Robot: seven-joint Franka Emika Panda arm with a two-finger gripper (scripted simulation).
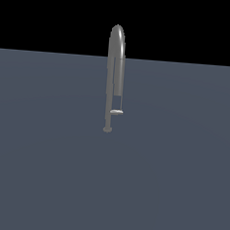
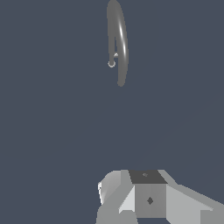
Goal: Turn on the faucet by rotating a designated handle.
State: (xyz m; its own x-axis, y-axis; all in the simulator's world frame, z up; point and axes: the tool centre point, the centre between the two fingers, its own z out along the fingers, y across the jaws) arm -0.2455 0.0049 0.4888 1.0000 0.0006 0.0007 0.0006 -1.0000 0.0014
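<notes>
Our gripper sits well apart from the faucet; we cannot tell how far it is open, and it holds nothing. Beyond, the handle juts low from the faucet's stem; we risk catching the spout instead

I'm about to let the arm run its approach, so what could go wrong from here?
1. The handle is a small stub low on the faucet, right beside the much bigger spout tube; the gripper may well catch the tube instead.
2. The gripper is apart from the faucet, and the exterior view does not show it, so alignment is hard to check.
3. The base is small; a sideways bump could push rather than rotate.
</notes>
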